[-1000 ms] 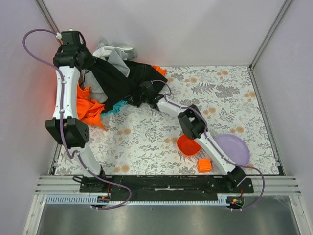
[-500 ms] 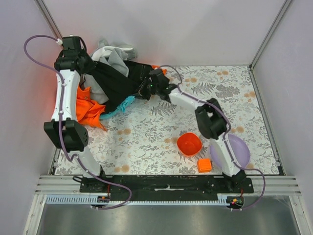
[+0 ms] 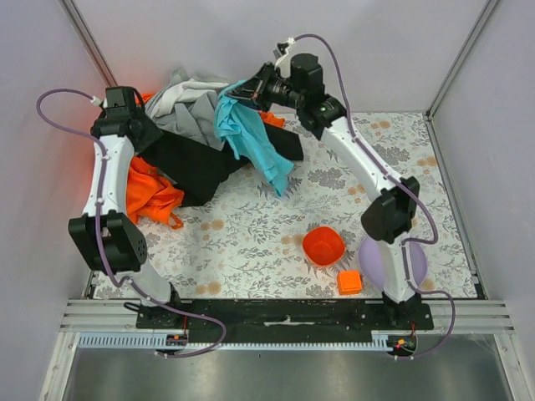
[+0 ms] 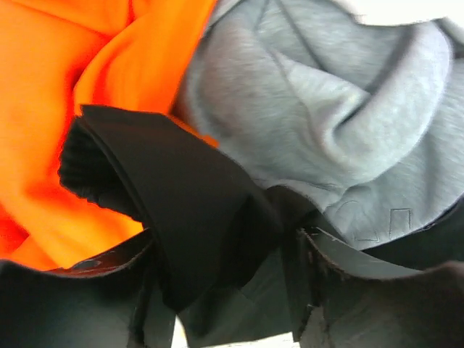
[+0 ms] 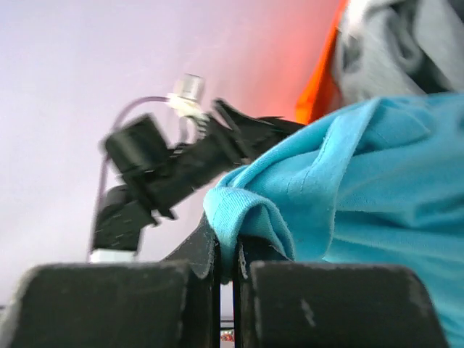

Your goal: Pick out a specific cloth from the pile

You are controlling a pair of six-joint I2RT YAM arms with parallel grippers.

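One right pincer [image 3: 253,92], held high (clamped), grips the cloth [image 3: 255,142].

Top view. Upper left: the pile [image 3: 180,142] packs the corner against both walls. In the left wrist view, black, grey and orange folds press close around my left gripper [image 4: 225,312]. Upper centre: the cloth [image 3: 251,138] hangs from my right gripper [image 3: 251,93], curtaining the pile's right flank. Centre and lower left: bare table [image 3: 242,242], open passage. Lower right: orange bowl [image 3: 323,246], orange block [image 3: 349,282] and purple plate [image 3: 393,259] crowd the near edge.
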